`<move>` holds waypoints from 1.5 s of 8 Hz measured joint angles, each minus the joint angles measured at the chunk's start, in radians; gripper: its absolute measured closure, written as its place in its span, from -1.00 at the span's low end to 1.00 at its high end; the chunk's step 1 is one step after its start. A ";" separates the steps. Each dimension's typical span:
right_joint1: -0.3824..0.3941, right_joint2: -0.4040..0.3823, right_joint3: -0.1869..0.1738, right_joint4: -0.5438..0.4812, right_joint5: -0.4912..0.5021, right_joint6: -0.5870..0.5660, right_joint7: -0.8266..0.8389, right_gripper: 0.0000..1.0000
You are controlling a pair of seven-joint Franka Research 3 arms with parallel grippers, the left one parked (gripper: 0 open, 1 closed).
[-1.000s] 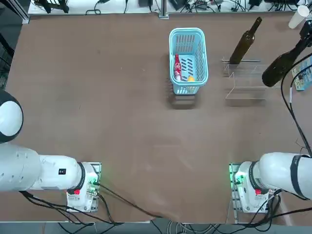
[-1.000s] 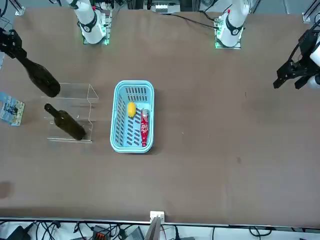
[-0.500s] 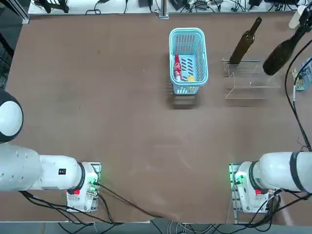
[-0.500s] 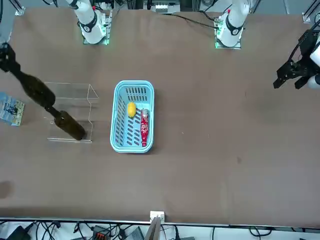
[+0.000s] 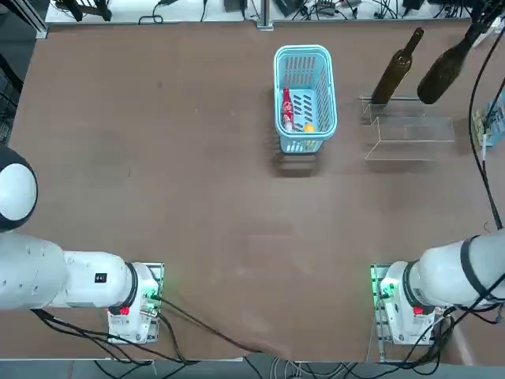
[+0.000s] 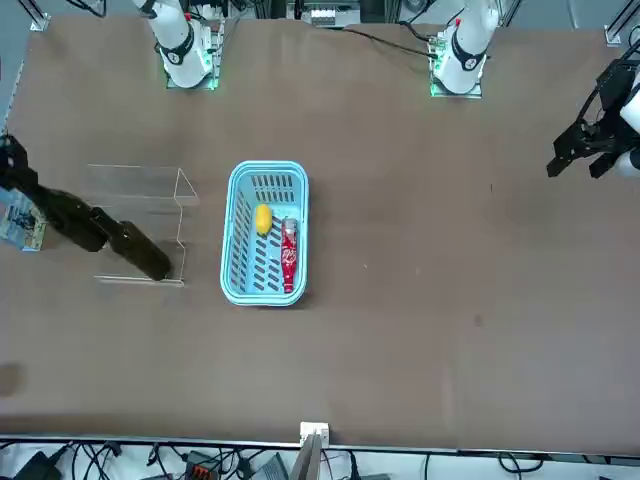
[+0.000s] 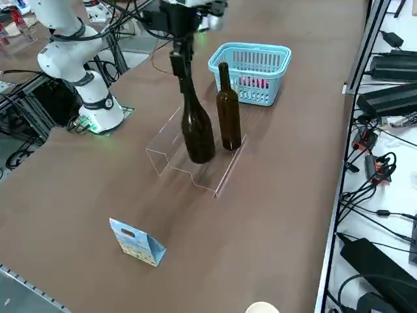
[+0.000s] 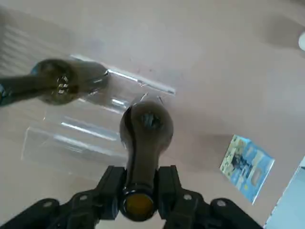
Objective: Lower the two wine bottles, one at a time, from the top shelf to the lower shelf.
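Observation:
My right gripper (image 7: 177, 62) is shut on the neck of a dark wine bottle (image 7: 197, 134) that hangs upright over the clear acrylic stand (image 7: 171, 140). The wrist view shows the fingers (image 8: 110, 188) clamped around that neck, with the bottle's body (image 8: 145, 129) above the stand's panels (image 8: 86, 138). The second wine bottle (image 7: 228, 111) stands upright on the stand's tier farther from the arm bases, close beside the held one. From overhead the held bottle (image 5: 442, 67) sits right of the standing bottle (image 5: 394, 71). I cannot tell whether the held bottle's base touches the stand.
A light-blue basket (image 5: 304, 59) with a red bottle and a yellow item stands left of the stand (image 5: 410, 140). A small blue printed card (image 7: 137, 242) sits near the table's right edge. Cables and gear lie beyond the far edge.
My right gripper has carried the held bottle away from the arm bases, from the stand's side nearer them to over the stand beside the standing bottle. The standing bottle has not moved.

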 joint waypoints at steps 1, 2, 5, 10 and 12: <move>0.000 0.042 0.001 0.040 0.006 0.001 -0.005 0.20; 0.000 0.075 0.001 0.065 0.020 0.001 -0.011 0.20; 0.000 0.129 0.002 0.080 0.039 0.025 -0.019 0.20; -0.001 0.163 0.002 0.060 0.040 0.057 -0.027 0.20; -0.002 0.163 0.002 0.039 0.040 0.065 -0.030 0.20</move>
